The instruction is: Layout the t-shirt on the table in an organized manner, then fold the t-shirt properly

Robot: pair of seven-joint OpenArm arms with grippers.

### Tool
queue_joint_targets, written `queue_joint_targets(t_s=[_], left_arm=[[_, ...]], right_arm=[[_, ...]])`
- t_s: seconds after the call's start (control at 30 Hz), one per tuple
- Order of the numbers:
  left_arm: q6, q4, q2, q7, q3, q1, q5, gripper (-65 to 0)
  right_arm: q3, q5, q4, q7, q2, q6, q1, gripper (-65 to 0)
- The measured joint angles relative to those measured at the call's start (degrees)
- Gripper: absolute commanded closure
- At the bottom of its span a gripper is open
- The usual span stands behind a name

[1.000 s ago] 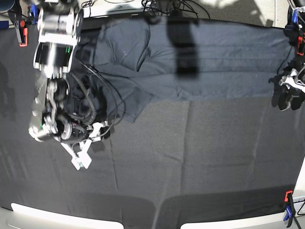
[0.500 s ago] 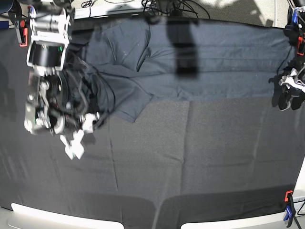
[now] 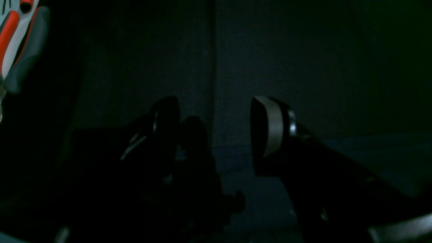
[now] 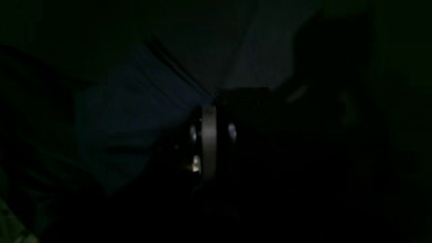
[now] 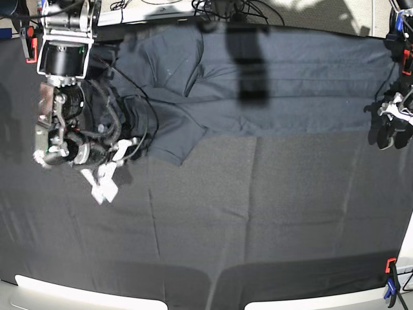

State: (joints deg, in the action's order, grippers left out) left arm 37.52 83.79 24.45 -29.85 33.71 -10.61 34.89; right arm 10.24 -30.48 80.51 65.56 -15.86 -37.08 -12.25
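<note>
Base view. The table [image 5: 271, 213] fills the frame. The t-shirt [image 5: 258, 97] lies on its far half, spread from the far left corner across to the right edge; one flap [image 5: 174, 145] reaches nearest the viewer at left of centre. The right arm [image 5: 64, 97] comes in from the far left corner and stands over the t-shirt's left end; the right gripper [image 5: 102, 184] hangs above the table just beside that end, nearer the viewer. The left gripper [image 5: 390, 123] sits at the right edge, beside the t-shirt's right end. Clamps sit at the far left [image 5: 29, 42], far right [image 5: 403, 61] and near right [image 5: 390, 281] corners.
</note>
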Motion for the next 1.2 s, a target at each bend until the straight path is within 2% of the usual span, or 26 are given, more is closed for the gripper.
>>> queue_joint_targets(t_s=[0.13,0.33,0.47,0.7,0.83,0.9,1.2], left_arm=[[0.00,0.00,0.00,-0.02,0.00,0.00,0.00,-31.4],[0.00,0.00,0.00,-0.02,0.00,0.00,0.00,-31.4],[0.00,0.00,0.00,-0.02,0.02,0.00,-0.02,-31.4],[0.00,0.00,0.00,-0.04,0.04,-0.28,-0.04,-31.4],[0.00,0.00,0.02,0.00,0.04,-0.17,0.02,-31.4],[0.00,0.00,-0.02,-0.02,0.04,-0.20,0.00,-31.4],[0.00,0.00,0.00,-0.20,0.04,-0.17,0.00,-31.4]], right_arm=[[-0.02,-1.07,11.23,0.09,0.00,-0.33,2.71,0.0],[0.00,-1.09,19.08,0.66,-0.02,-0.37,10.86,0.0],[-0.02,-6.19,27.21,0.31,0.22,-1.31,15.69,0.0],[-0.02,-8.68,40.41,0.35,1.57,-1.77,28.22,0.0],[-0.07,-11.45,43.65,0.20,1.62,-2.62,33.92,0.0],[-0.07,-10.93,43.74,0.22,1.68,-2.60,35.67,0.0],[0.00,-10.34,43.74,0.20,1.57,-2.58,38.88,0.0]])
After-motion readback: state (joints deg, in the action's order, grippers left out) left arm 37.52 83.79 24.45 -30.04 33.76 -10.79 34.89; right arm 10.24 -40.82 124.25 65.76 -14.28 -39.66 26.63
